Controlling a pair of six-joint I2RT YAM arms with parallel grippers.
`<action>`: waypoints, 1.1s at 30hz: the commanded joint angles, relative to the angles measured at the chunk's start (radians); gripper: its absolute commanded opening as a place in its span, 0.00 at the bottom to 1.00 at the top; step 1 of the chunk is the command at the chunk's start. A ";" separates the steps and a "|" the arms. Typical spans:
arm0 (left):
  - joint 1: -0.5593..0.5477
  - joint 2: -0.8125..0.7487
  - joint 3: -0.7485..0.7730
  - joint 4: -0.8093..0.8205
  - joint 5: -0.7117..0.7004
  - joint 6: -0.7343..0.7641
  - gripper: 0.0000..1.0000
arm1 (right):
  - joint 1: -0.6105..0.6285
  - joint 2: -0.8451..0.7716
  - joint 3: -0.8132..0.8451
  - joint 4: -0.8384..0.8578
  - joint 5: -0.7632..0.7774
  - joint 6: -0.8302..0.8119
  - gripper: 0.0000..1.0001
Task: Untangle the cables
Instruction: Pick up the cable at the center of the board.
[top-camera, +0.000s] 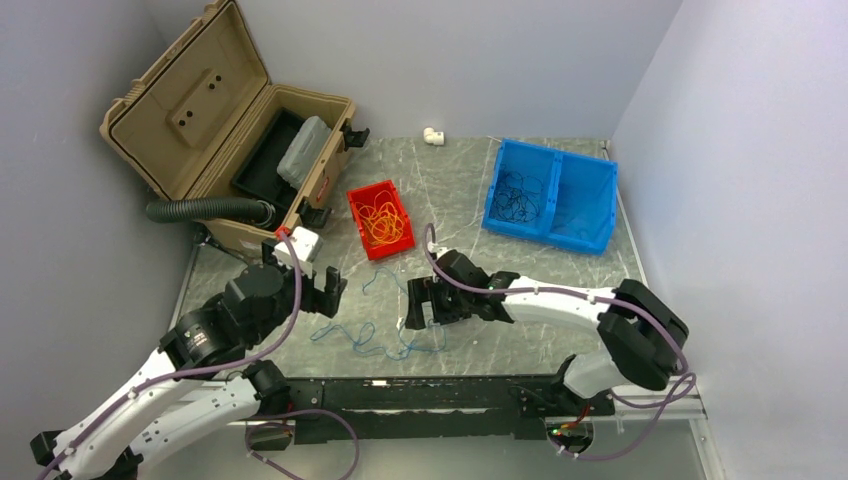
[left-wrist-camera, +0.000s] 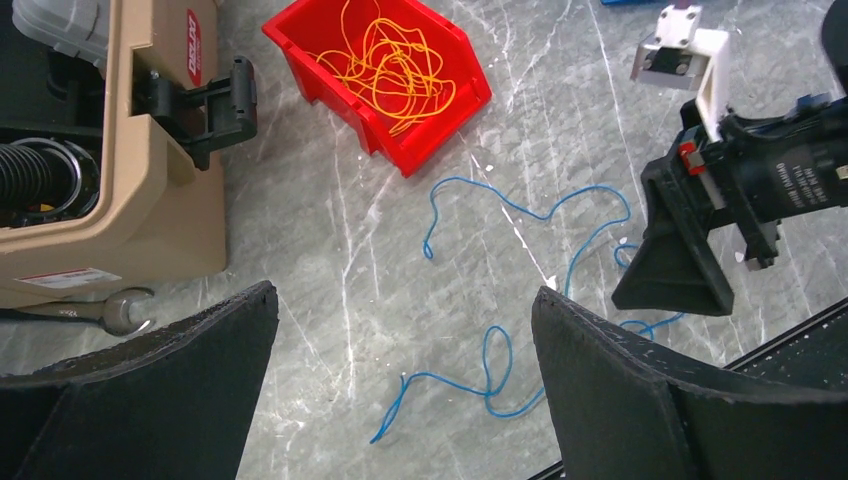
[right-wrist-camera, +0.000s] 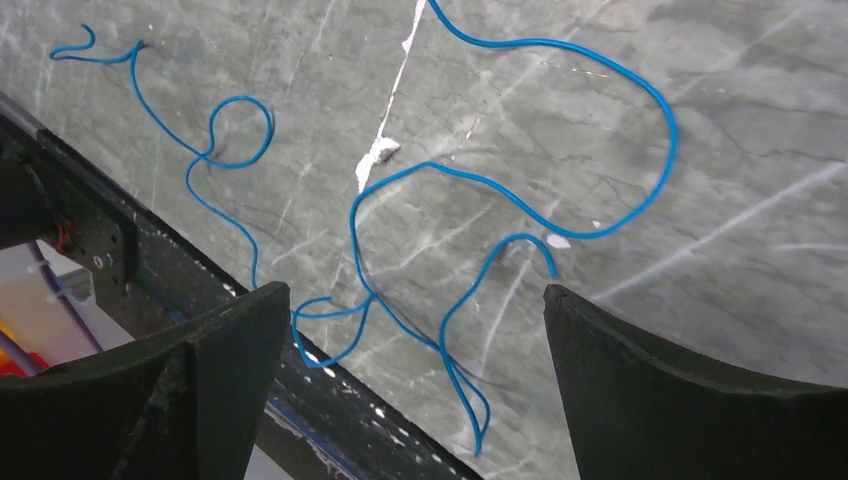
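Passing behind right pincer (top-camera: 428, 312), blue cable (top-camera: 380, 348)

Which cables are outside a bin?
The blue strands, loose on the table; orange ones sit in the red bin, dark ones in the blue bin.

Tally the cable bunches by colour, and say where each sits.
Orange bunch: 1, in the red bin
Dark bunch: 1, in the blue bin
Blue tangle: 1, loose on the table
Total: 3
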 joint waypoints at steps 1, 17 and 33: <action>0.002 -0.015 -0.006 0.023 -0.029 0.004 0.99 | 0.023 0.066 0.035 0.100 -0.044 0.048 1.00; 0.002 -0.003 -0.012 0.032 -0.029 0.002 0.99 | 0.221 0.254 0.300 -0.146 0.162 -0.020 1.00; 0.002 -0.014 -0.017 0.035 -0.033 0.000 0.99 | 0.372 0.446 0.520 -0.447 0.463 0.006 1.00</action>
